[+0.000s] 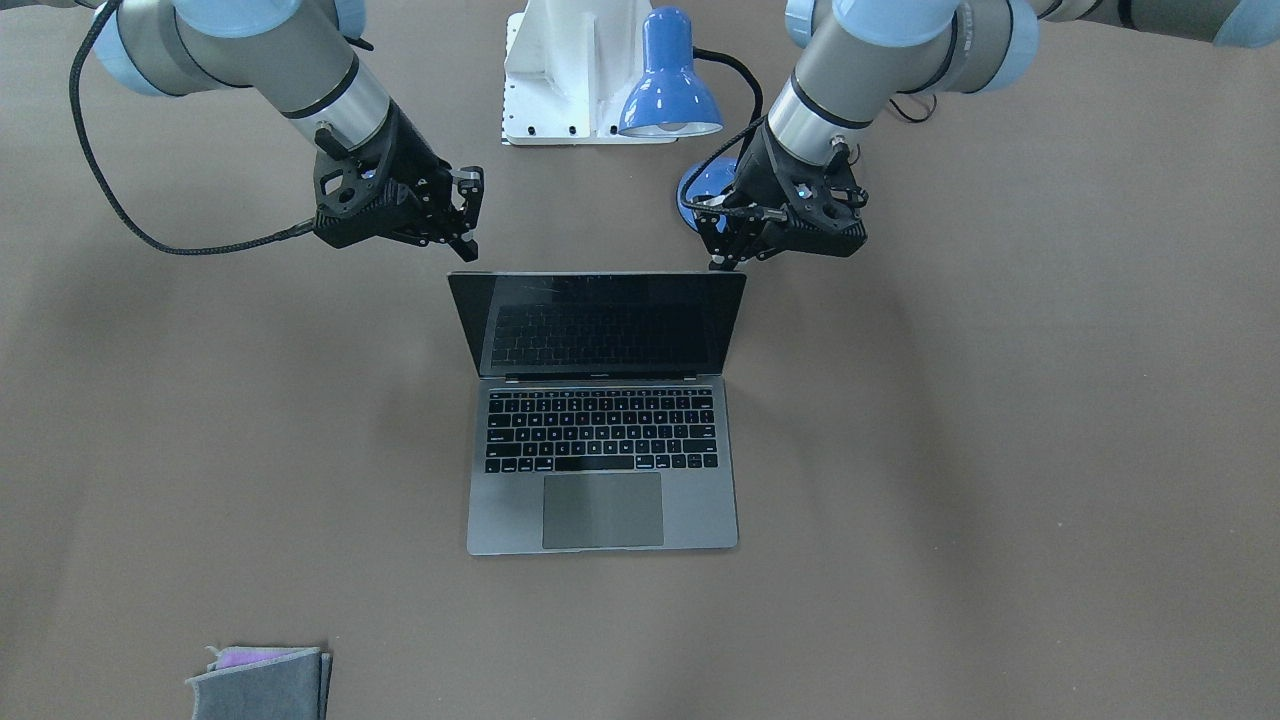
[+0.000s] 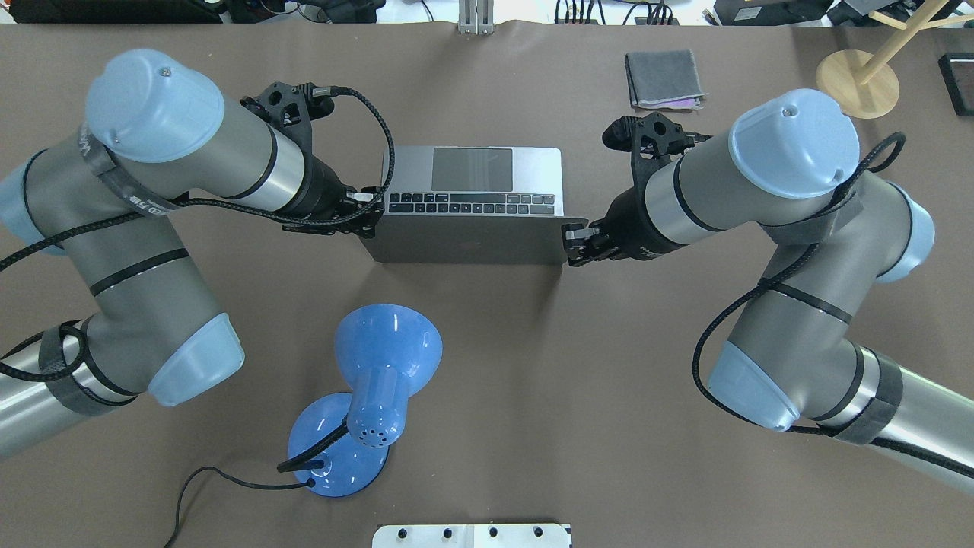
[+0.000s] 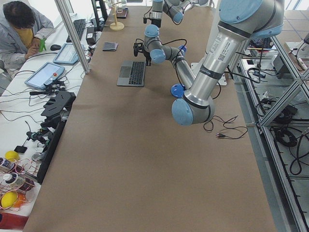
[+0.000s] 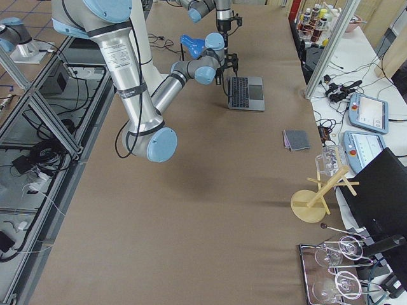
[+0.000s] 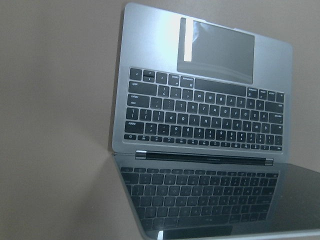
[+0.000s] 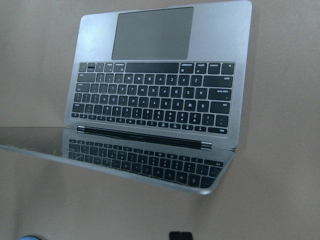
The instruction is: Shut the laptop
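Close behind the open laptop [image 1: 600,460], one by each top lid corner: right gripper [image 1: 468,218] shut, left gripper [image 1: 728,252] shut.

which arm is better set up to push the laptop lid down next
Left, narrowly. The left hand sits right at a top corner of the laptop lid, fingertips almost on the edge; the right hand hangs slightly farther from its corner.
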`<state>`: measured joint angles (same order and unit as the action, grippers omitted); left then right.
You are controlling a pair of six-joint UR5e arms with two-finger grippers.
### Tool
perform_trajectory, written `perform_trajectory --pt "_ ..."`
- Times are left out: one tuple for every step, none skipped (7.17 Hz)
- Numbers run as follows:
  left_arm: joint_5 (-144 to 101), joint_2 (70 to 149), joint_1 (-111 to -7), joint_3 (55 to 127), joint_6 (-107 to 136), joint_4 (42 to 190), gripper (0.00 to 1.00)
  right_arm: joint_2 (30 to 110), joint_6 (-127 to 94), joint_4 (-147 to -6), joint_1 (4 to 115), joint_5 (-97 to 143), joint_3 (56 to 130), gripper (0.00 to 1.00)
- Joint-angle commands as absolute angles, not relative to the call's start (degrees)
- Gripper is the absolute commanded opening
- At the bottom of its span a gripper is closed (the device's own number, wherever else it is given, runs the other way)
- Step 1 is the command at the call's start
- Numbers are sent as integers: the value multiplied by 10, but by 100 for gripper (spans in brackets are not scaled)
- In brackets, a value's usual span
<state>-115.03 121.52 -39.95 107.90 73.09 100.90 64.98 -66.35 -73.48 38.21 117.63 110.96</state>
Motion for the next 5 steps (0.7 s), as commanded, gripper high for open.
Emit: perform_trajectory --pt "-1130 1221 -399 1079 728 1009 0 643 -663 -734 381 1153 1108 0" --pt "-1114 1222 -398 1072 726 1009 0 629 -663 -736 381 1141 1101 0" --pt "-1094 1231 -398 1053 723 1011 0 621 -662 -735 381 1131 1081 0" --pt "-1094 1240 -398 1043 723 1011 0 601 -662 -735 388 1128 1061 0" --pt "-1094 1248 -398 1037 722 1011 0 591 -663 -738 398 1127 1053 0"
